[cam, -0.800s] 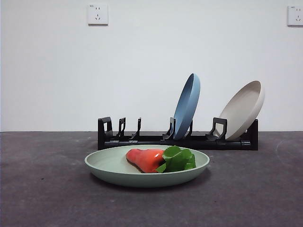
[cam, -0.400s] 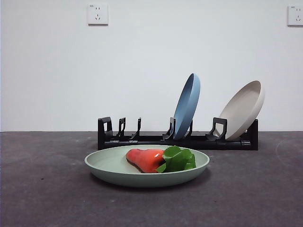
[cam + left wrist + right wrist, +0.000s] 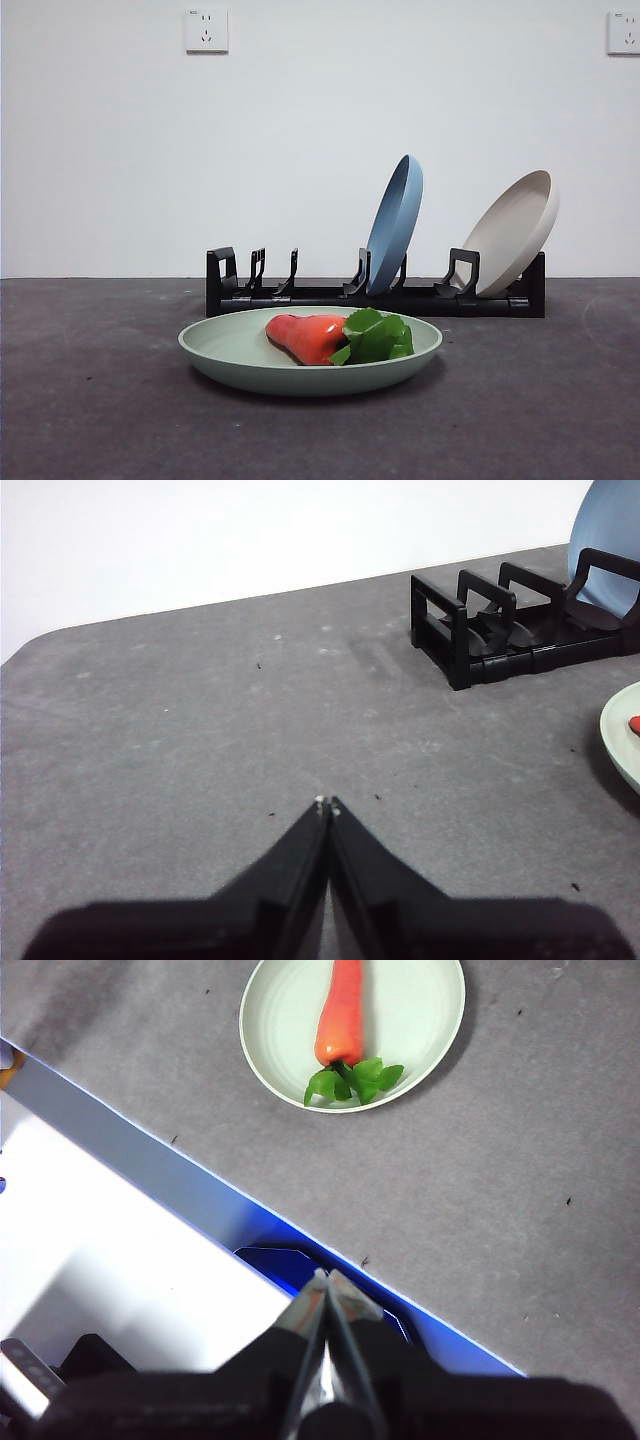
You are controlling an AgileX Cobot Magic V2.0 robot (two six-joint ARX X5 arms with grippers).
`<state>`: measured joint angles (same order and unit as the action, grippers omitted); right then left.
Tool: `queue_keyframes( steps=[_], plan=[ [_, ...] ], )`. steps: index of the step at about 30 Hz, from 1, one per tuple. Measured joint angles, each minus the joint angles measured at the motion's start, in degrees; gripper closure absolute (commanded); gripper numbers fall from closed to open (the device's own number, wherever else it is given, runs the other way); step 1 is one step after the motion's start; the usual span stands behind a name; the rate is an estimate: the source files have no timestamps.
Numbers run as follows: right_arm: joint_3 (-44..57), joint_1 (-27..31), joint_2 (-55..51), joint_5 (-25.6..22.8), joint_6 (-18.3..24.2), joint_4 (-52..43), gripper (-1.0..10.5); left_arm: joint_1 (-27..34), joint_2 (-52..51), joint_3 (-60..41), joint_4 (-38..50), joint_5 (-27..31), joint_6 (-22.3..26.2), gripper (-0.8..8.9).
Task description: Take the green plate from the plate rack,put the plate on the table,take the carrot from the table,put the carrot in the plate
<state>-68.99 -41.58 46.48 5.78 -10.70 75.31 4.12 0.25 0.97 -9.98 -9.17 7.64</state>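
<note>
The green plate (image 3: pixel 240 352) lies flat on the dark grey table (image 3: pixel 90 400), in front of the black plate rack (image 3: pixel 300 295). The carrot (image 3: pixel 310 336) lies in the plate, leaves to the right. The right wrist view shows the plate (image 3: pixel 285 1010) and carrot (image 3: pixel 340 1015) from high above. My right gripper (image 3: pixel 326 1278) is shut and empty, far from the plate, over the table's edge. My left gripper (image 3: pixel 327 804) is shut and empty above bare table, away from the rack (image 3: pixel 480 630); the plate's rim (image 3: pixel 622 735) shows at the picture's edge.
A blue plate (image 3: pixel 395 222) and a beige plate (image 3: pixel 515 230) stand tilted in the rack's right half; its left slots hold nothing. The blue plate's edge shows in the left wrist view (image 3: pixel 605 540). A white and blue structure (image 3: pixel 130 1240) lies beyond the table's edge.
</note>
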Motion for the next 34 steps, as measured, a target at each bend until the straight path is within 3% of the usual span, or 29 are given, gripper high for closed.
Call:
queue_keyframes(
  steps=[17, 25, 30, 34],
  plan=[
    [0.0, 0.0, 0.0, -0.04, 0.02, 0.0, 9.5, 0.0, 0.02, 0.0, 0.0, 0.0, -0.22, 8.17],
    [0.0, 0.7, -0.72, -9.07, 3.52, 0.0, 9.5, 0.0, 0.02, 0.0, 0.0, 0.02, -0.22, 8.17],
    [0.02, 7.63, -3.69, -8.72, 7.58, -3.54, 9.5, 0.0, 0.02, 0.0, 0.0, 0.02, -0.22, 8.17],
    [2.43, 18.93, -7.34, -6.67, 9.05, -16.13, 9.5, 0.0, 0.02, 0.02, 0.0, 0.02, -0.22, 8.17]
  ],
)
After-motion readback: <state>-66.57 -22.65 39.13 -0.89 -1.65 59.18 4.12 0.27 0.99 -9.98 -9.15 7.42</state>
